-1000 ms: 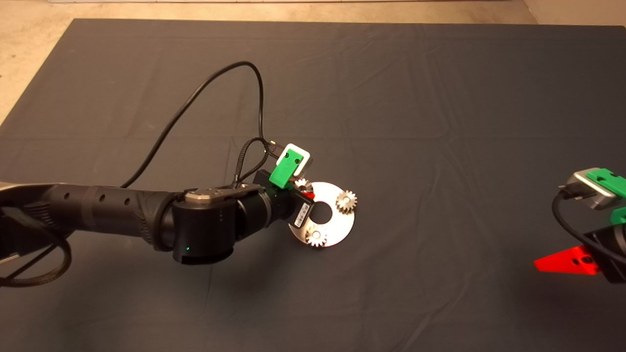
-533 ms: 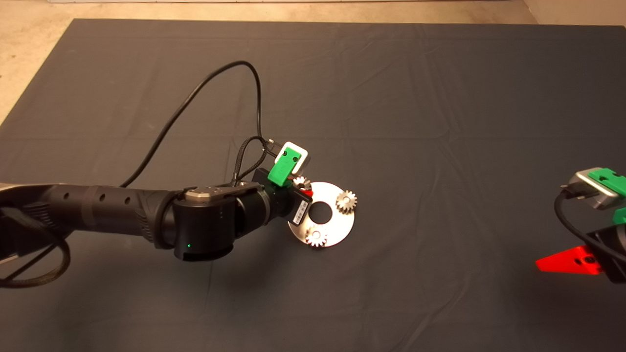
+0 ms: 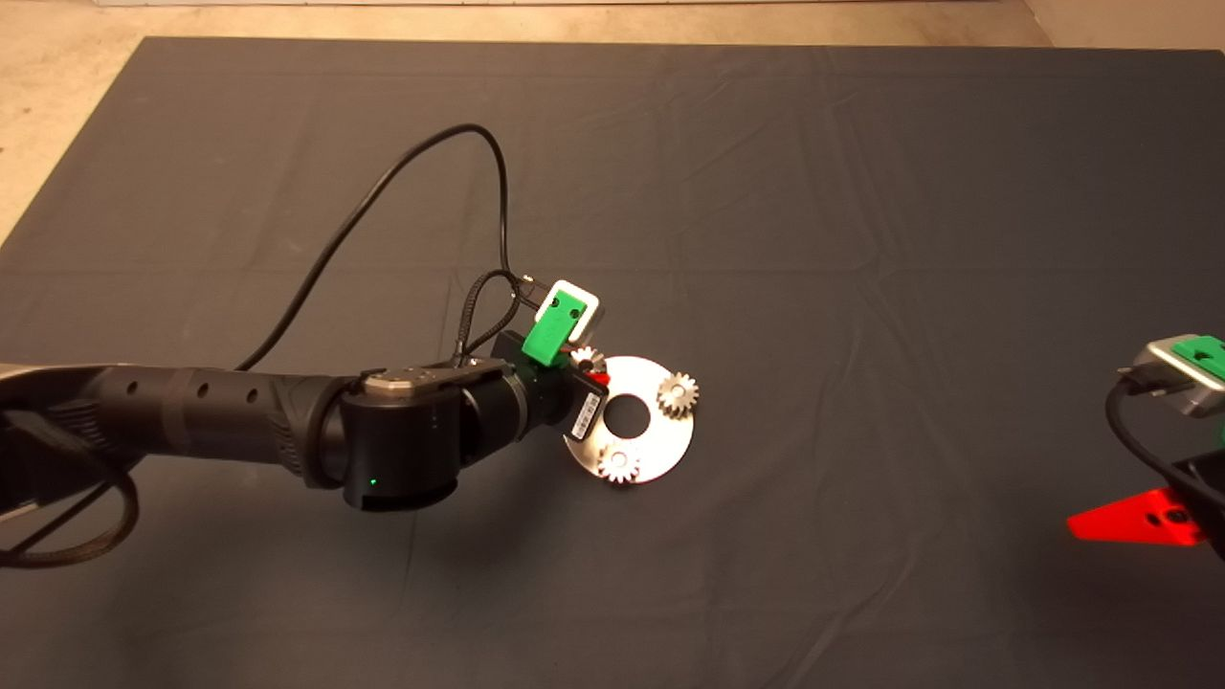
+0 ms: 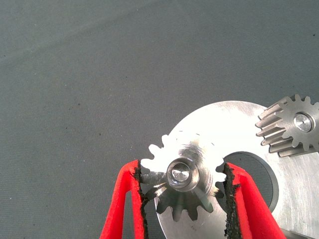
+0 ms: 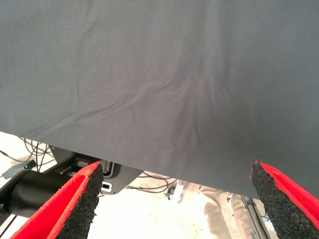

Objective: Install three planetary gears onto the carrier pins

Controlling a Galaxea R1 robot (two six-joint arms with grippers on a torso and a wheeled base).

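The round silver disc [image 3: 662,438] lies mid-mat with three planetary gears on it. Two gears [image 3: 678,393] [image 3: 619,465] sit free on its right and near rim. My left gripper [image 4: 182,168] holds the third gear [image 4: 185,191] by its teeth, one pad on each side. This gear sits over a carrier pin [image 4: 179,174], whose shiny top shows in the bore. In the left wrist view another gear [image 4: 293,125] has a pin top [image 4: 302,122] in its centre. My right gripper [image 5: 175,168] is open and empty at the mat's right edge.
The left arm [image 3: 239,421] reaches in from the left, and its black cable [image 3: 402,172] loops over the mat behind it. Beyond the mat edge, the right wrist view shows floor with cables and equipment [image 5: 45,181].
The left gripper has shifted slightly to the left and back with the gear on the pin. The right gripper has barely moved at the right edge.
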